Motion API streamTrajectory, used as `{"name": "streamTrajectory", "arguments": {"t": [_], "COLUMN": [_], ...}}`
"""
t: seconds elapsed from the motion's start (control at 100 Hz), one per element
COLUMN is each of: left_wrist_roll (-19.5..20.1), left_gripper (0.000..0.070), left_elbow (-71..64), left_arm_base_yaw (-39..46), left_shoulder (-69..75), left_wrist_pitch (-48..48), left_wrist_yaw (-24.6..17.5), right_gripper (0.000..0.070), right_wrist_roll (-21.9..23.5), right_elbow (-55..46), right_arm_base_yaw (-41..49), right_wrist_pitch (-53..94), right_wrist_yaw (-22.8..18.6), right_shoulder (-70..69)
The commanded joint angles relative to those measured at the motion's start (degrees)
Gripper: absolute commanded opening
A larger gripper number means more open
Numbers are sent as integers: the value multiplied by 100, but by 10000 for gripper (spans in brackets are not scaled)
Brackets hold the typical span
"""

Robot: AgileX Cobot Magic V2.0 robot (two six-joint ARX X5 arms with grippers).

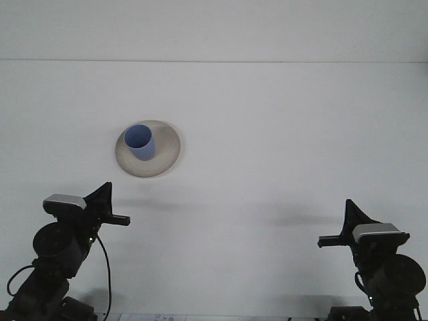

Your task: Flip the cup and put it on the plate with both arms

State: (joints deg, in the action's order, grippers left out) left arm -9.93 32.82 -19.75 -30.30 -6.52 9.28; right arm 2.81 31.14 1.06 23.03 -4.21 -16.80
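**Listener:** Where is the cup?

**Me:** The blue cup (pixel 140 142) stands upright, mouth up, on the round beige plate (pixel 167 148), toward the plate's left half. The plate lies on the white table (pixel 281 134). I judge the placing is done, because the cup rests there untouched.

**Listener:** And your arms?

**Me:** Both sit well apart from the plate, nearer me. The left hand (pixel 107 207) is below the plate and just to its left; the right hand (pixel 344 231) is far to its right. Both are clenched. Neither is near enough to the cup to be grasping it.
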Motion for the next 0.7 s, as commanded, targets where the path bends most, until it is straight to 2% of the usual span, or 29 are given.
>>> {"name": "streamTrajectory", "arguments": {"t": [0.0,0.17,0.36,0.56,0.69], "left_wrist_roll": [66,87,614,627,551], "left_gripper": [12,12,12,12,12], "left_elbow": [44,42,-258,-1755,-2555], "left_arm_base_yaw": [-9,-7,289,857,1172], "left_shoulder": [9,155,525,1517,2291], "left_wrist_pitch": [63,59,433,1956,2046], "left_wrist_yaw": [39,44,46,-695,-1064], "right_gripper": [0,0,0,0,0], "right_wrist_roll": [20,20,20,20,20], "right_elbow": [50,50,50,50,50], "right_arm_base_yaw": [0,0,0,0,0], "right_wrist_pitch": [-74,-74,-74,-74,-74], "right_wrist_yaw": [13,13,13,13,13], "right_shoulder": [-13,-13,-13,-13,-13]}}
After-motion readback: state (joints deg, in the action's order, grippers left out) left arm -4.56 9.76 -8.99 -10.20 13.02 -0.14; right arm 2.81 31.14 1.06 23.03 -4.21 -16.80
